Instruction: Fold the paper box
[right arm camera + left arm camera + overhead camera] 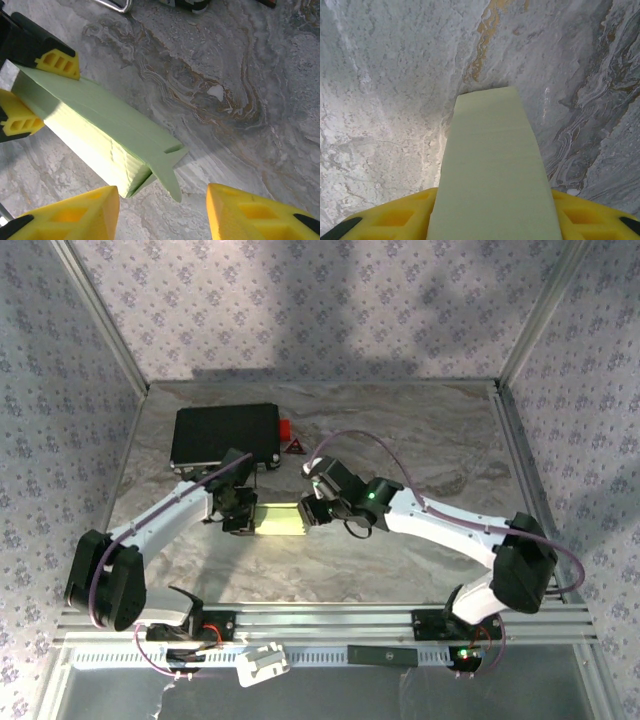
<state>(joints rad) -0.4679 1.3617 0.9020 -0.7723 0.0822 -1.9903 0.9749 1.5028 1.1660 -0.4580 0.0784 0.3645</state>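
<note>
Midway across the marbled table [430, 440], the pale green paper box [280, 518] stretches between both grippers. Its far end is clamped by the left gripper [39, 92] between 2 yellow pads [57, 62]. The right gripper [162, 200] stands spread, its fingers flanking the loose end flap [171, 175] without touching.

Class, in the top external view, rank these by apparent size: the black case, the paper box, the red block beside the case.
1. black case, clearly largest.
2. paper box, its ends partly hidden.
3. red block, smallest.
</note>
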